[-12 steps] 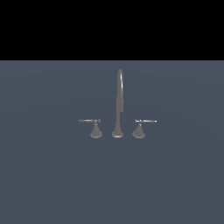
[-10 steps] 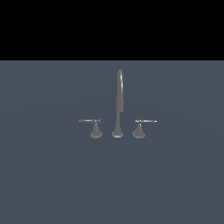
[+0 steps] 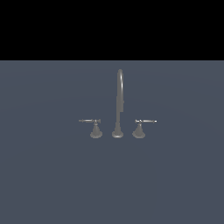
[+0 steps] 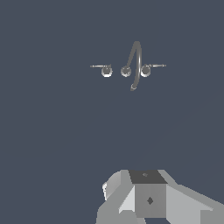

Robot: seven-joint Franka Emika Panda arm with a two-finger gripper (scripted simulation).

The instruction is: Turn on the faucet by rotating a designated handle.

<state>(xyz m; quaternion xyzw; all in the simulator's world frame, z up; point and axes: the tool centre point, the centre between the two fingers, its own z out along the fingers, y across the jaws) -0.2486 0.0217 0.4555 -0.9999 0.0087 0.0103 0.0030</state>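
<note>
The faucet [image 3: 118, 109] stands mid-scene on the flat grey surface, with a tall thin gooseneck spout [image 3: 120, 87] between two short levers on cone bases. The handle [image 3: 90, 121] is the lever on the exterior view's left, with its bar pointing left and level. The twin right handle [image 3: 145, 121] has white glints. In the wrist view the faucet [image 4: 131, 68] is small and far off, seen from above. Only part of my gripper [image 4: 146, 197] shows there, grey and blocky, far from the faucet and touching nothing. The gripper is out of the exterior view.
The faucet stands on a plain dark blue-grey surface [image 3: 52, 175]. A black band fills the top of the exterior view.
</note>
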